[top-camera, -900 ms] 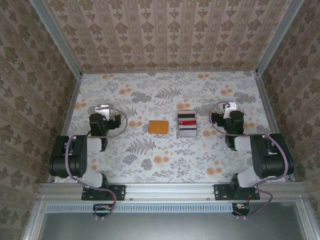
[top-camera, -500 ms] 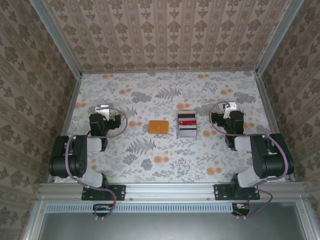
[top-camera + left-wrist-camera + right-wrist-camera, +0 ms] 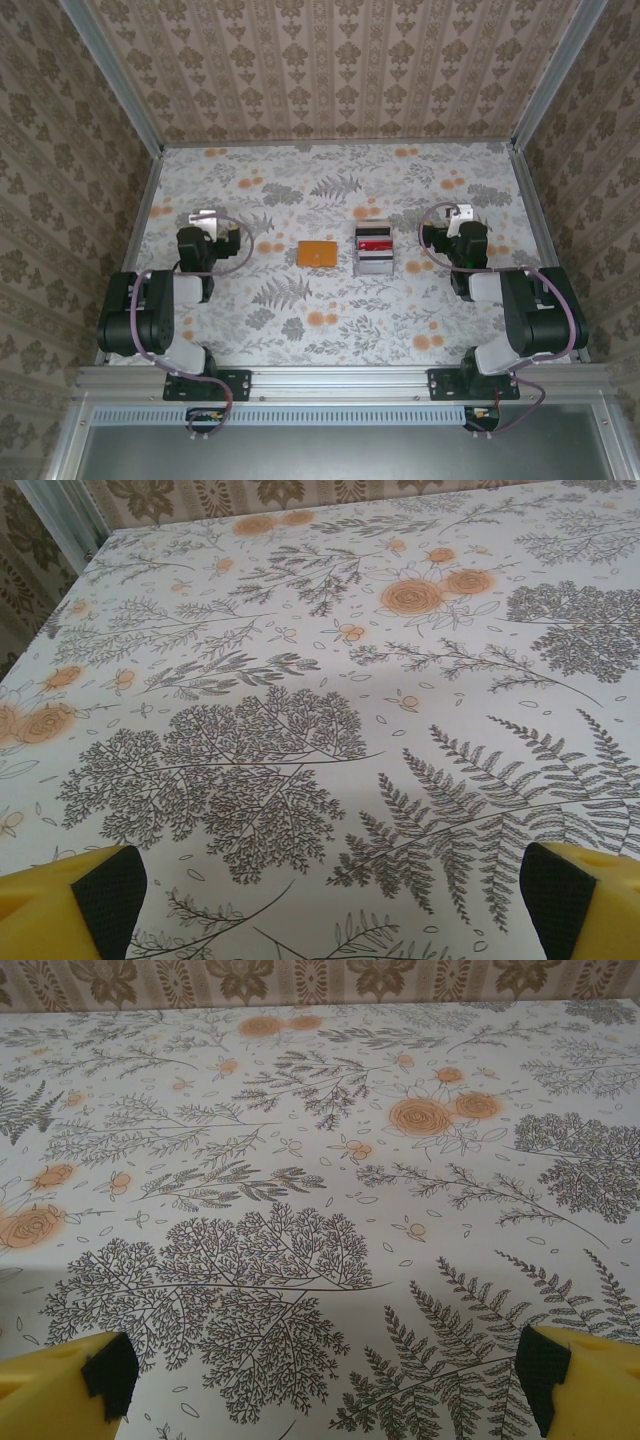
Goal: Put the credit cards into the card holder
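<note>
The card holder (image 3: 318,253) is a small flat orange case lying shut on the flowered tablecloth, left of the middle. Just to its right, the credit cards (image 3: 375,243) stand in a grey slotted rack (image 3: 375,264); red, black and pale edges show. My left gripper (image 3: 205,215) rests low at the left, well apart from the holder. My right gripper (image 3: 459,212) rests at the right, a little way from the rack. In the wrist views, the left gripper (image 3: 330,885) and right gripper (image 3: 325,1370) are wide open, with bare cloth between their yellow fingers (image 3: 105,890) (image 3: 575,1375).
The table (image 3: 330,180) is boxed in by wallpapered walls at the back and both sides, with metal posts at the corners. Both arm bases sit on the rail at the near edge. Open cloth lies behind and in front of the holder and rack.
</note>
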Robot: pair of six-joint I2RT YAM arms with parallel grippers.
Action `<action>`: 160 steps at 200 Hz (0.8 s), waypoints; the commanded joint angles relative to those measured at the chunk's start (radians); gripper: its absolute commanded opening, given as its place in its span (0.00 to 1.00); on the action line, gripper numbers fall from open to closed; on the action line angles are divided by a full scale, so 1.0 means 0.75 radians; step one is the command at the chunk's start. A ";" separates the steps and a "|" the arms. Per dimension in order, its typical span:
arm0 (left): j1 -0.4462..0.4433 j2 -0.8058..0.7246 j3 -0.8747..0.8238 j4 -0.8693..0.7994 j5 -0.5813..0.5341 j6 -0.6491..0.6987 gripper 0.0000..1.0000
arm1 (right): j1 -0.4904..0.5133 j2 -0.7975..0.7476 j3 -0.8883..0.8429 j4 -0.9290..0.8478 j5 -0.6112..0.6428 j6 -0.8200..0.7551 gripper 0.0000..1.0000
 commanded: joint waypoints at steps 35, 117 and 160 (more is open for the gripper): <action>0.000 -0.211 0.153 -0.377 -0.121 -0.090 1.00 | -0.001 -0.275 0.182 -0.517 0.119 0.143 1.00; -0.262 -0.298 0.571 -1.230 0.164 -0.432 1.00 | 0.074 -0.465 0.465 -1.302 -0.501 0.405 1.00; -0.628 -0.060 0.773 -1.492 -0.071 -0.345 1.00 | 0.532 -0.464 0.688 -1.640 -0.376 0.284 0.99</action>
